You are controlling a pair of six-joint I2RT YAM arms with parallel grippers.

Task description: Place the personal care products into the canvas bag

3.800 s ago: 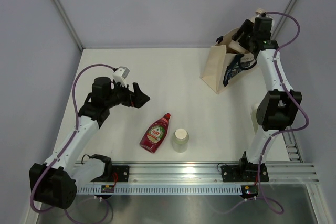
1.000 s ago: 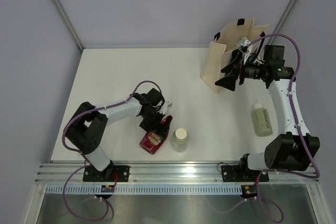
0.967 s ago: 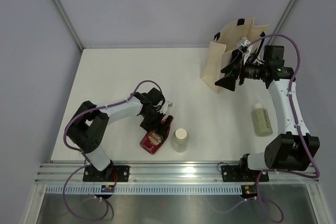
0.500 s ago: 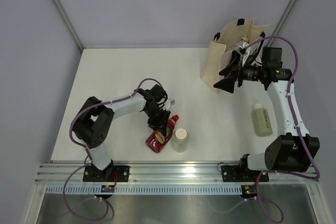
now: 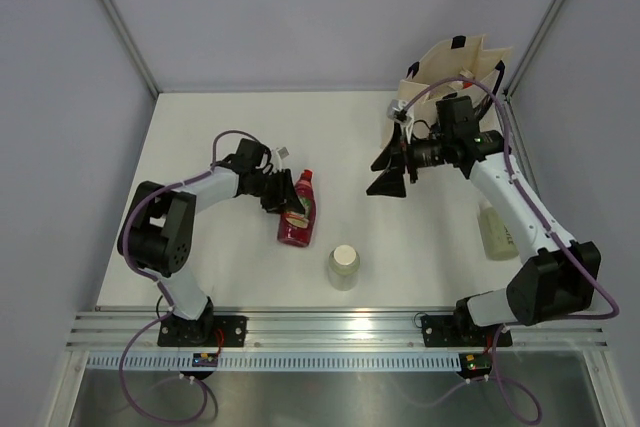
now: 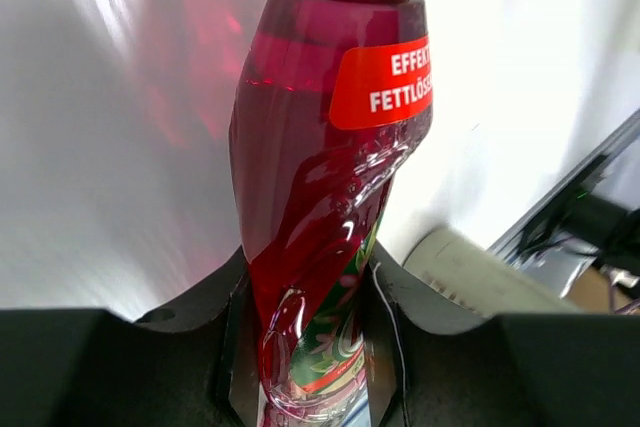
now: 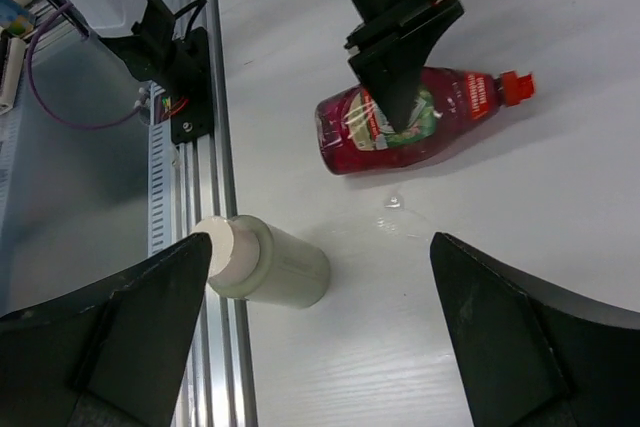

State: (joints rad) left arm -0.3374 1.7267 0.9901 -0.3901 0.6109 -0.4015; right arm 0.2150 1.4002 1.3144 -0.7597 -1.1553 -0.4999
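Left wrist: translucent red bottle (image 6: 320, 197), red-capped (white-lettered red label); glossy, teardrop-shaped

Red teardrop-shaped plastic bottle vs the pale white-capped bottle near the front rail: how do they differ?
Colour: the red teardrop bottle has a red cap, the pale white-capped bottle a white one. Pose: the red one lies on its side, the pale one stands upright. State: the left gripper is shut on the red one; the pale one stands free. Both are capped plastic bottles.
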